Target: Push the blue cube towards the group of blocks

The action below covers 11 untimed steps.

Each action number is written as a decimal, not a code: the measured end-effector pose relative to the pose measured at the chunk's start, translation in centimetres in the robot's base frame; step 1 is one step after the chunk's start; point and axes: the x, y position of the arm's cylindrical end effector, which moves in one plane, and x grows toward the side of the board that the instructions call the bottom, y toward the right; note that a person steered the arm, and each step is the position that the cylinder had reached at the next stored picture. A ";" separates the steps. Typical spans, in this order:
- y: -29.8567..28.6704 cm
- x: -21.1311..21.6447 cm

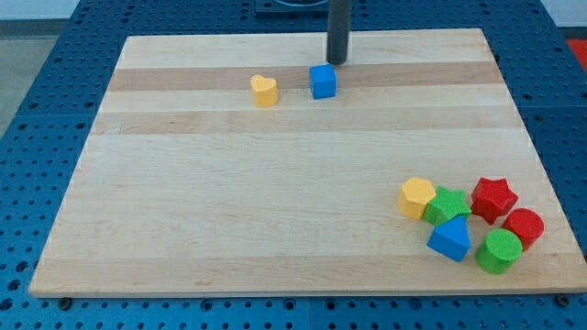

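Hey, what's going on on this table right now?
A robot arm's dark rod has my tip just above the blue cube, near the view's top; whether they touch is unclear. A yellow heart block sits to the cube's left. The group of blocks lies at the wooden board's bottom right, far from the cube.

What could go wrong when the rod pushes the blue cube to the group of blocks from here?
1. My tip sits above and slightly right of the blue cube, while the group near the yellow hexagon lies far to the lower right; a push from here may send the cube downward, wide of the group.
2. An off-centre push may drive it toward the yellow heart.
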 end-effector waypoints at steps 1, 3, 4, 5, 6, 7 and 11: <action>-2.1 0.0; -2.8 1.3; -2.8 2.4; -2.8 3.5; -2.8 4.8; -2.8 5.7; 0.7 9.5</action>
